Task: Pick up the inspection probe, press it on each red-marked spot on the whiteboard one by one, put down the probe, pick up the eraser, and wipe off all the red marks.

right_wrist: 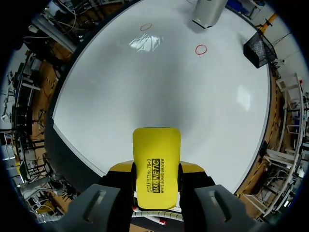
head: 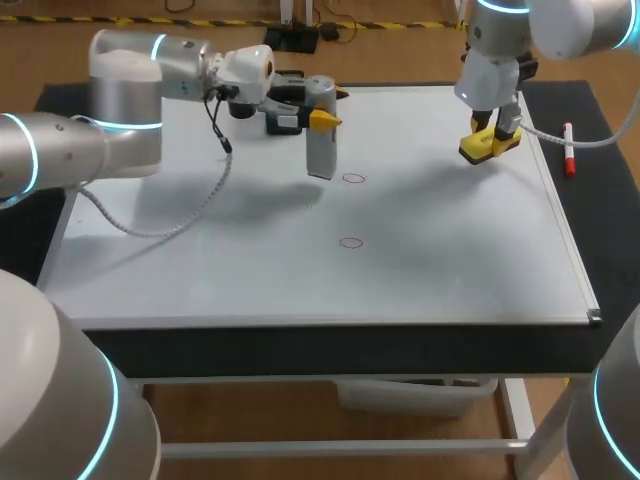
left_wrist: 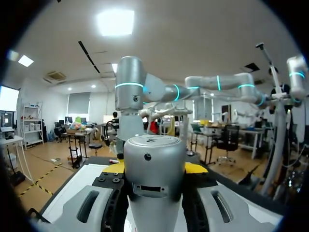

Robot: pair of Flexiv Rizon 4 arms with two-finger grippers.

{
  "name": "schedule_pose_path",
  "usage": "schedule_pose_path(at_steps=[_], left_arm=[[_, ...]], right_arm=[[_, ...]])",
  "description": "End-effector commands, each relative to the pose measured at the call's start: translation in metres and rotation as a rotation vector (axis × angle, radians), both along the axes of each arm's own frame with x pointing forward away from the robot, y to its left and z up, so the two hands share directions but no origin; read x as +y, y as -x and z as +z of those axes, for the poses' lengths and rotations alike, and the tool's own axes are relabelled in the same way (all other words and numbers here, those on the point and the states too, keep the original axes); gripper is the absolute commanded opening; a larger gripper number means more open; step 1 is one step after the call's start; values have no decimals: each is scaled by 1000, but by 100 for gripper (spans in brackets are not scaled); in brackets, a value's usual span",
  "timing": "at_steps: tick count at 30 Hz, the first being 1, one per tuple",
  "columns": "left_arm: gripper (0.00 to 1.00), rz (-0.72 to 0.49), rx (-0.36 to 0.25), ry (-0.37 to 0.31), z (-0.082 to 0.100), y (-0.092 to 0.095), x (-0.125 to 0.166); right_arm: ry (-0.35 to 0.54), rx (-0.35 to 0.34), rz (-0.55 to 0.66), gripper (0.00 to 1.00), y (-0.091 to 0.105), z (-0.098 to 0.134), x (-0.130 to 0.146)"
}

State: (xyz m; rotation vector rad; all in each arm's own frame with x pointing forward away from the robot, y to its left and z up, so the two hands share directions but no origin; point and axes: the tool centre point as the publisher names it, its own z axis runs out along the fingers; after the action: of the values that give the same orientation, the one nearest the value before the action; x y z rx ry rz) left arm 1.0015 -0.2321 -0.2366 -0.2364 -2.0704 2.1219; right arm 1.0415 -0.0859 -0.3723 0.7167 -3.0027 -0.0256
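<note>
Two red circles [head: 353,179] mark the whiteboard [head: 200,260]; left pincer [left_wrist: 155,168] clamps the probe [head: 320,150], right pincer [right_wrist: 156,171] the eraser [right_wrist: 156,145].

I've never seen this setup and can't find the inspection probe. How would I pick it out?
Find the large white whiteboard, then look to its far side, left of the middle. There a tall grey metal cylinder stands upright in the left gripper; the right gripper holds a flat yellow eraser.

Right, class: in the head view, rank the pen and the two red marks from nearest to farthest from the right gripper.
1. Pen, off the board's right edge.
2. Back mark, beside the probe.
3. Front mark, toward the board's front edge.
</note>
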Motion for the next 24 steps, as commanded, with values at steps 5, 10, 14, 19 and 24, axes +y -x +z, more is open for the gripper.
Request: schedule_pose_path(at_steps=[5,10,14,19,24], left_arm=[[0,-54,9,5,-6,-1,-21],[0,-64,9,1,-8,-4,-31],[0,-71,11,-4,-12,-6,-37],[0,-81,15,-4,-18,-8,-45],[0,-92,14,-8,-20,-9,-47]], right_arm=[[4,3,2,0,-1,1,0],[4,3,2,0,-1,1,0],[4,3,2,0,-1,1,0],[4,3,2,0,-1,1,0],[4,3,2,0,-1,1,0]])
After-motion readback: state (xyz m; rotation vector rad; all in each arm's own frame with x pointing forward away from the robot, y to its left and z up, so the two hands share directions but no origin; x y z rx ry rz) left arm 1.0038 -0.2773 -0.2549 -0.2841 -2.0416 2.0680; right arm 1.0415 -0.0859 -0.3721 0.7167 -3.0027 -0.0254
